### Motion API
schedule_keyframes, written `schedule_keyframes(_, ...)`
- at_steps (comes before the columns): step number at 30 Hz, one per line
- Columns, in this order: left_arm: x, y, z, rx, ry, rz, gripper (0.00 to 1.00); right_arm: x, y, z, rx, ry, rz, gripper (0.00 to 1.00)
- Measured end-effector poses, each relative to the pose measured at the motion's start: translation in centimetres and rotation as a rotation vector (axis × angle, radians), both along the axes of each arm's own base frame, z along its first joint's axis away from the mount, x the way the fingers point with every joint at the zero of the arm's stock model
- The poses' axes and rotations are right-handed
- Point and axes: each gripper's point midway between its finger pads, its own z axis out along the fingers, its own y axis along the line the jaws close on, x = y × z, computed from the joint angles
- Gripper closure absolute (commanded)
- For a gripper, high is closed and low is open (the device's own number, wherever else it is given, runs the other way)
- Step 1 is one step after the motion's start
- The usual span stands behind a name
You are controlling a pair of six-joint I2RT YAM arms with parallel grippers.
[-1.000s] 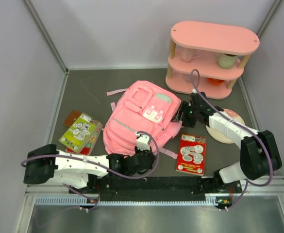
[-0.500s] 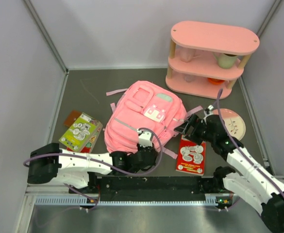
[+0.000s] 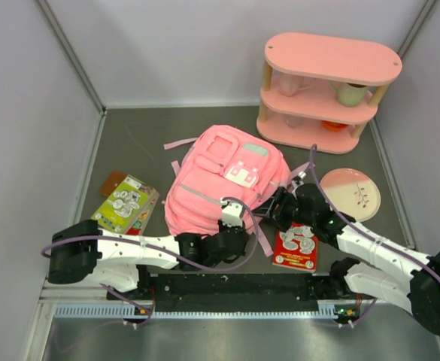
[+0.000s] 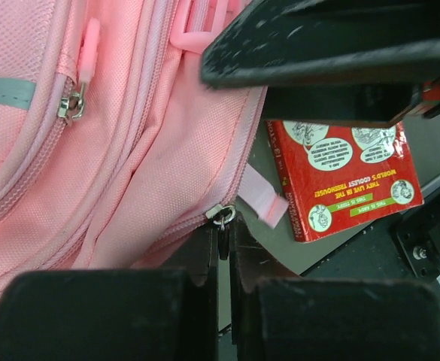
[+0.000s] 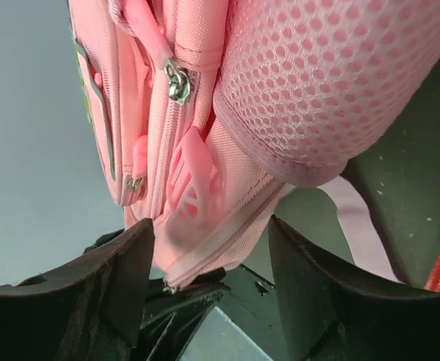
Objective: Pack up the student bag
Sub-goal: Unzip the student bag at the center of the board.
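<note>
Book (image 4: 340,177) reads "WORLD'S COOLEST"; L gripper (image 4: 221,239) pinching bag (image 3: 212,174) zip pull (image 4: 221,216); R gripper (image 5: 209,244) spread round bag edge.

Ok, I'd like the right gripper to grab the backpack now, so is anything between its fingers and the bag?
Nothing visible does. In the right wrist view the right gripper stands open astride the student bag at its bottom seam, with pink fabric directly between its fingers. The red book lies beside the bag, not between them.

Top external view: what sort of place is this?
Probably a robot test cell: plain walls enclose the table, the left arm and right arm are bolted at its edge; the student bag looks staged.
</note>
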Motion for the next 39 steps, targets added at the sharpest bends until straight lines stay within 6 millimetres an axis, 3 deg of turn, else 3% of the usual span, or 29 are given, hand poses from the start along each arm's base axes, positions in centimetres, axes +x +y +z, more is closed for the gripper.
schedule_keyframes(1,0.0,-0.1,0.1,-0.003,-0.003,-0.002,1.00,-0.1,0.4,-0.2,0.002,0.010,0.007,0.67)
schedule_keyframes(3,0.1,-0.4,0.4,-0.010,-0.008,-0.006,1.00,-0.1,0.9,-0.5,0.006,0.018,0.012,0.93)
schedule_keyframes(4,0.1,-0.5,0.6,-0.013,-0.010,-0.009,1.00,0.0,1.0,-0.5,0.008,0.021,0.006,1.00)
schedule_keyframes(10,0.2,-0.6,0.8,-0.020,-0.011,-0.011,1.00,0.8,0.5,-0.4,-0.023,0.004,-0.008,1.00)
schedule_keyframes(13,0.3,-0.1,1.5,-0.046,-0.007,0.000,1.00,2.0,-0.2,-0.1,-0.039,0.003,0.005,1.00)
schedule_keyframes(16,0.2,1.4,1.7,-0.050,0.001,0.017,1.00,4.4,-1.2,-0.4,-0.074,0.004,0.008,1.00)
schedule_keyframes(20,-0.4,4.2,1.0,-0.025,0.028,0.035,1.00,6.7,-2.5,-2.4,-0.159,0.028,0.018,1.00)
schedule_keyframes(24,-0.9,6.2,0.1,-0.011,0.075,0.069,1.00,7.4,-2.8,-3.7,-0.222,0.052,0.071,1.00)
schedule_keyframes(28,-1.4,7.7,-0.3,-0.028,0.114,0.098,1.00,8.4,-2.8,-3.3,-0.279,0.021,0.111,1.00)
schedule_keyframes(29,-1.5,8.0,-0.2,-0.033,0.119,0.101,1.00,8.7,-2.8,-3.1,-0.289,0.012,0.118,0.96)
schedule_keyframes(30,-1.7,8.1,-0.1,-0.040,0.125,0.097,1.00,8.9,-2.7,-2.9,-0.295,0.005,0.134,0.80)
schedule_keyframes(32,-1.9,7.9,-0.1,-0.052,0.133,0.084,1.00,9.1,-2.4,-2.7,-0.294,-0.001,0.162,0.58)
schedule_keyframes(33,-2.1,7.9,-0.3,-0.048,0.140,0.075,1.00,9.4,-2.4,-2.6,-0.301,-0.015,0.169,0.30)
schedule_keyframes(36,-2.6,7.3,-1.3,-0.020,0.159,0.040,1.00,10.2,-3.3,-2.1,-0.307,-0.054,0.162,0.14)
schedule_keyframes(39,-2.9,6.3,-2.9,0.051,0.175,0.016,1.00,9.8,-4.6,-0.6,-0.333,-0.114,0.136,0.11)
